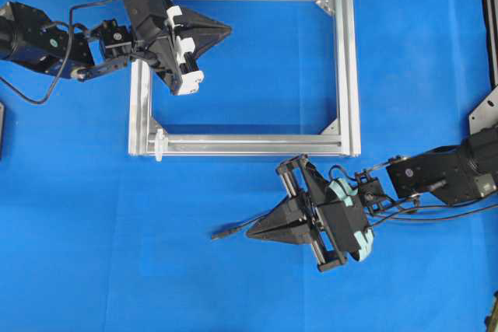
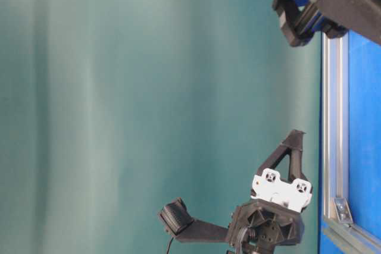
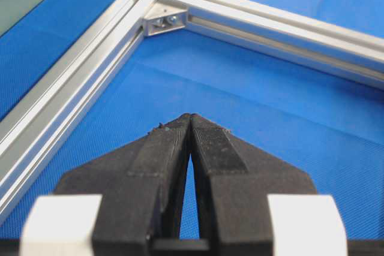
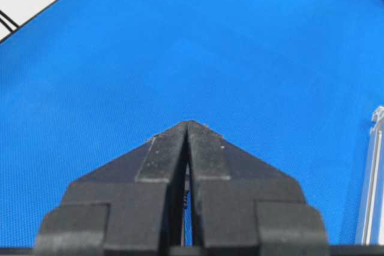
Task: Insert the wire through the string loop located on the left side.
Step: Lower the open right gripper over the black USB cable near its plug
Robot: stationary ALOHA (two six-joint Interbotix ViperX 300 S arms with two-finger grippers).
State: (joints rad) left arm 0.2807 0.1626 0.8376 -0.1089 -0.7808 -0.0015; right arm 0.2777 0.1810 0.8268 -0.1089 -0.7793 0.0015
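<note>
The wire's black plug (image 1: 225, 232) lies on the blue mat just left of my right gripper (image 1: 250, 232), and its thin cable runs back under the fingers. In the right wrist view the right gripper (image 4: 189, 122) is shut, with a piece of the wire (image 4: 186, 199) showing in the slit behind the tips. The white string loop (image 1: 159, 145) stands on the silver frame's (image 1: 257, 145) near bar at its left end, above and left of the plug. My left gripper (image 1: 226, 30) (image 3: 190, 115) hovers shut and empty inside the frame's far left corner.
The silver frame (image 3: 72, 82) has triangular corner brackets (image 3: 165, 21). A frame edge (image 4: 373, 178) shows at the right of the right wrist view. At table level the right gripper (image 2: 296, 138) shows above the frame bar (image 2: 333, 117). Black arm cables (image 1: 436, 215) trail at the right.
</note>
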